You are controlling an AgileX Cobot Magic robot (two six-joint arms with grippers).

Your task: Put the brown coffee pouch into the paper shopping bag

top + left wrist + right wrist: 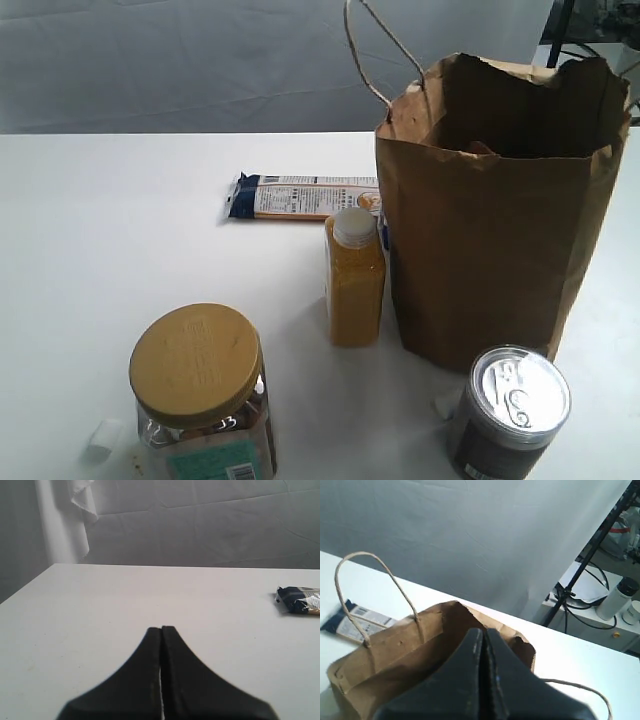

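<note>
The paper shopping bag (pixel 490 250) stands upright and open on the right of the white table (pixel 120 220), one cord handle sticking up. A bit of the brown coffee pouch shows inside the bag's mouth, just over the front rim; the bag hides the rest of it. My right gripper (pixel 484 630) is shut with nothing between its fingers and hangs just above the paper shopping bag's (pixel 385 655) open mouth. My left gripper (pixel 161 628) is shut and empty, low over bare tabletop, far from the bag. Neither gripper appears in the exterior view.
A long blue-and-white packet (pixel 300 197) lies flat behind a yellow juice bottle (pixel 354 280) beside the bag. A yellow-lidded jar (pixel 200 395) and a pull-tab can (pixel 510 410) stand at the front edge. A small white piece (pixel 104 436) lies beside the jar.
</note>
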